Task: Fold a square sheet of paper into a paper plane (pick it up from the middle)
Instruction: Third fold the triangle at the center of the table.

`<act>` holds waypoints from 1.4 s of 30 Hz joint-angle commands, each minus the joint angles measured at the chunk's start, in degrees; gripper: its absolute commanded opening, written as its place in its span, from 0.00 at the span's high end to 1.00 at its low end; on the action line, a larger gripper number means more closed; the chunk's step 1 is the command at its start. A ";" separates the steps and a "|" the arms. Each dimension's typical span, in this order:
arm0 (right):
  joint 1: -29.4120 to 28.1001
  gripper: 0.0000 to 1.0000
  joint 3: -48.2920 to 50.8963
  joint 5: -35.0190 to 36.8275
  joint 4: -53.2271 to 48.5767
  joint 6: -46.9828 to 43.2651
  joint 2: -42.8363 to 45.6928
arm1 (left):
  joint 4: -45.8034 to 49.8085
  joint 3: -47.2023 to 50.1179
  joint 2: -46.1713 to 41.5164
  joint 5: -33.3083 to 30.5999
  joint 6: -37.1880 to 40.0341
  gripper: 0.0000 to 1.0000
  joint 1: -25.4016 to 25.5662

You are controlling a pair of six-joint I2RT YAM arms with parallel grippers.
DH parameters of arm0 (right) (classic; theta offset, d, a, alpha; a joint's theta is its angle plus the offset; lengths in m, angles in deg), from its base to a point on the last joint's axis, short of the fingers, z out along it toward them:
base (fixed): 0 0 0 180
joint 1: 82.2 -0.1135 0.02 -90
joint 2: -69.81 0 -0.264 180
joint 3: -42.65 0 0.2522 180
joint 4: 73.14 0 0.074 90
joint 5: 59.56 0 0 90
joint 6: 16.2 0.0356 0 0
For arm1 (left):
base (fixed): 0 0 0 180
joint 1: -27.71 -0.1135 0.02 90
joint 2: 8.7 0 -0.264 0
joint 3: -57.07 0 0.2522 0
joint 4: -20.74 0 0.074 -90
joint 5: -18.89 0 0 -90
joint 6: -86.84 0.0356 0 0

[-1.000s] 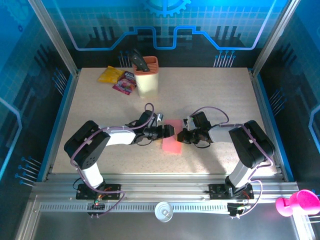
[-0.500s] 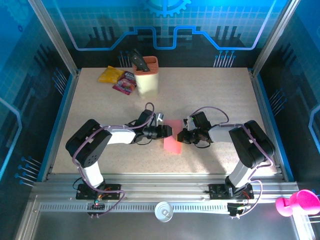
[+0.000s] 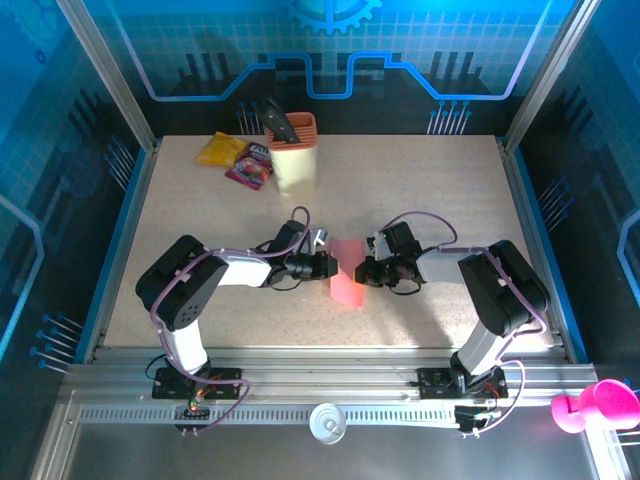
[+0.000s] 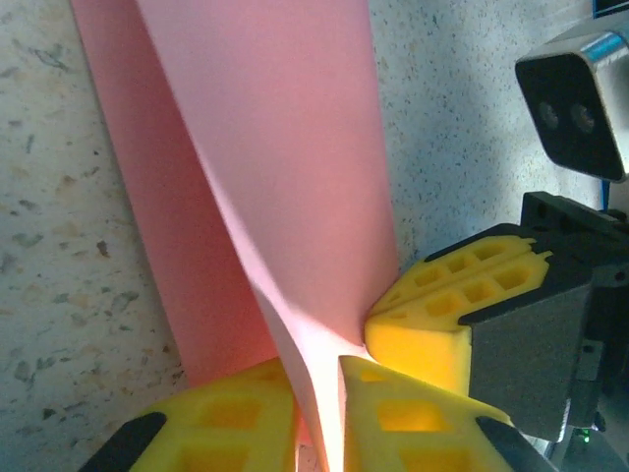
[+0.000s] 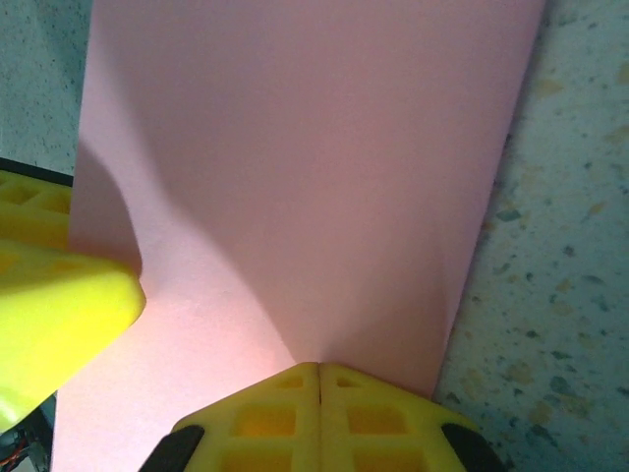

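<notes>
Far back-left of paper sheet (image 3: pixel 346 278): yellow packet (image 3: pixel 220 150), purple packet (image 3: pixel 248 170), beige holder (image 3: pixel 293 158). At sheet's left edge: left hand (image 3: pixel 328 264), clenched on raised fold. Sheet itself lies folded on speckled surface (image 3: pixel 440 190), one flap lifted, lower layer flat. At sheet's right edge: right hand (image 3: pixel 363 270), fingers pressed together, pressing down on paper, just across from left hand.
</notes>
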 commanded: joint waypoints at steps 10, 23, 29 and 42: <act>-1.56 0.92 -3.70 4.29 -12.33 -4.44 9.85 | 4.07 0.60 -1.44 0.41 -3.38 1.00 -0.32; -21.29 0.43 -7.15 24.99 -25.59 -7.44 16.64 | 12.31 1.81 -4.61 -1.22 -20.22 1.00 -0.23; -29.49 0.38 -9.96 32.65 -28.44 -7.14 13.74 | 18.95 -1.26 -4.95 -1.56 -20.96 1.00 -0.23; -33.22 0.33 -15.42 32.35 -25.69 -6.64 5.39 | 20.96 -2.38 -5.05 -1.74 -21.37 1.00 -0.24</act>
